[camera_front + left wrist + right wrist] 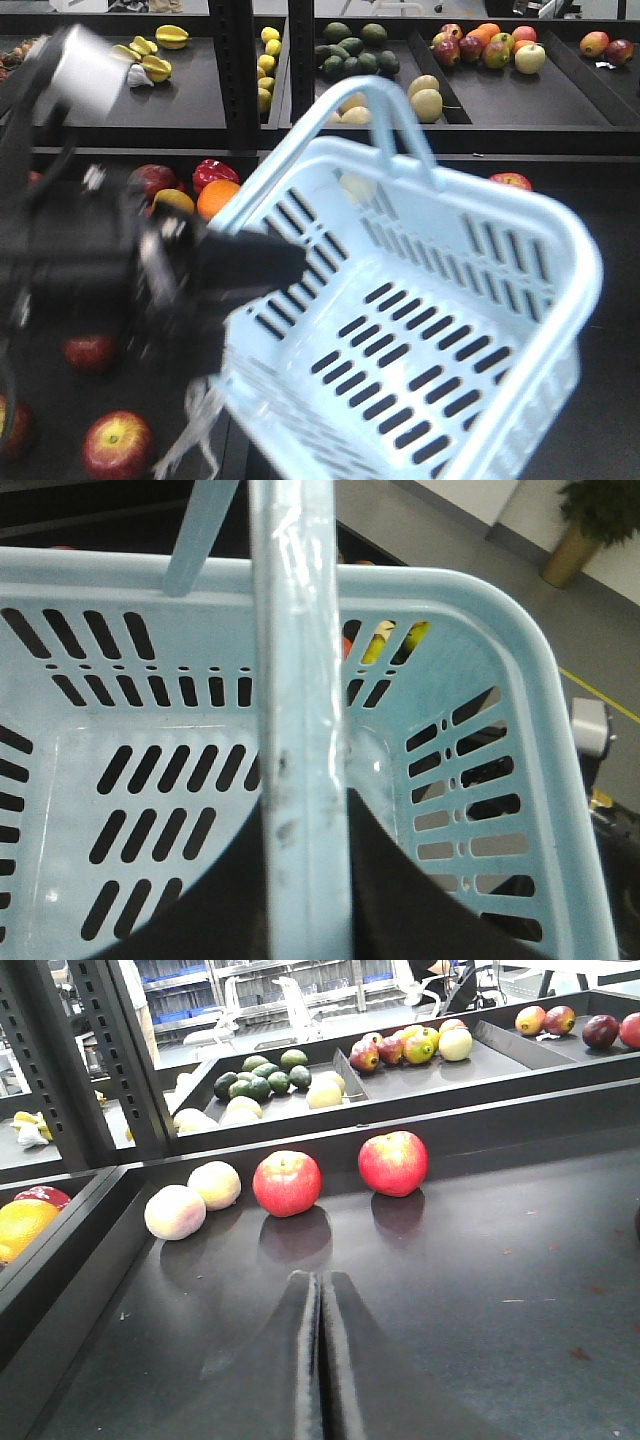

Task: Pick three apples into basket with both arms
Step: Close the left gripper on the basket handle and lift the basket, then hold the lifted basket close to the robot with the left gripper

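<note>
The pale blue basket [583, 300] hangs tilted in the air in the front view, with nothing inside. My left gripper [255, 265] is shut on one of its hoop handles. In the left wrist view that handle [300, 680] runs straight between the black fingers [410, 900], with the slotted basket wall [480, 610] beyond. My right gripper [320, 1282] is shut with nothing in it, low over a dark shelf. Two red apples [287, 1182] [393, 1162] sit just ahead of it. Another red apple [117, 443] with a yellow stem patch lies at the front view's lower left.
Two pale round fruits [175, 1212] sit left of the apples by a shelf divider [70, 1260]. An orange [217, 197] and more red fruit lie behind the left arm. The upper shelf holds avocados [355, 55], yellow fruit and mixed apples. A black shelf post [235, 70] stands centre-left.
</note>
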Motion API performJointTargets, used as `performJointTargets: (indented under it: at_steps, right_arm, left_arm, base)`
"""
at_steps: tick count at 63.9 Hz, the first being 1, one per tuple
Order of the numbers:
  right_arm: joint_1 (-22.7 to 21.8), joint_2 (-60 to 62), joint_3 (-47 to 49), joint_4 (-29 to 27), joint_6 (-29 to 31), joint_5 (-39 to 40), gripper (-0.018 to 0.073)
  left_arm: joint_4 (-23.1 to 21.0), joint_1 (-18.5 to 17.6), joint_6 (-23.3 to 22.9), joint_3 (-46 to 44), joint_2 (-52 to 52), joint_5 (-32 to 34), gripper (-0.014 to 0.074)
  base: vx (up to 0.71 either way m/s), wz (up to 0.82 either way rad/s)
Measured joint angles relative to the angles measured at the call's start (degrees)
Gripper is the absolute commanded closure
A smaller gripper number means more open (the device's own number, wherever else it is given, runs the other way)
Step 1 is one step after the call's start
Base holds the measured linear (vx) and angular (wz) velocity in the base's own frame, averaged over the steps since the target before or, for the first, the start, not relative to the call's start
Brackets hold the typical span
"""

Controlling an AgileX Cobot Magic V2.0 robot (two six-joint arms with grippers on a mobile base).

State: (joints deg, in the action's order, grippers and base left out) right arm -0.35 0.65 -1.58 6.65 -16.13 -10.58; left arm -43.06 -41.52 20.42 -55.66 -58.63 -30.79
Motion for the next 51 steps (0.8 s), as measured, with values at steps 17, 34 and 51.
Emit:
performJointTargets:
  at_steps: [17, 34, 51]
  right_arm:
    - [0.0, 0.0, 0.0, 0.0, 0.0, 0.0, 0.0564]
    - [0.0, 0.0, 0.0, 0.0, 0.0, 0.0, 0.0564]
    - [0.0, 0.0, 0.0, 0.0, 0.0, 0.0, 0.0564]
  left_arm:
    - [-0.1, -0.1, -1.0, 18.9, 9.0, 5.8, 0.0604]
    - [-1.9, -0.4, -1.2, 21.1, 13.6, 13.2, 0.0604]
    - [-2.2, -0.4, -1.2, 21.1, 13.8, 14.6, 0.0604]
  base:
    - [0.00, 0.00]
    - [0.00, 0.00]
    - [0.00, 0.00]
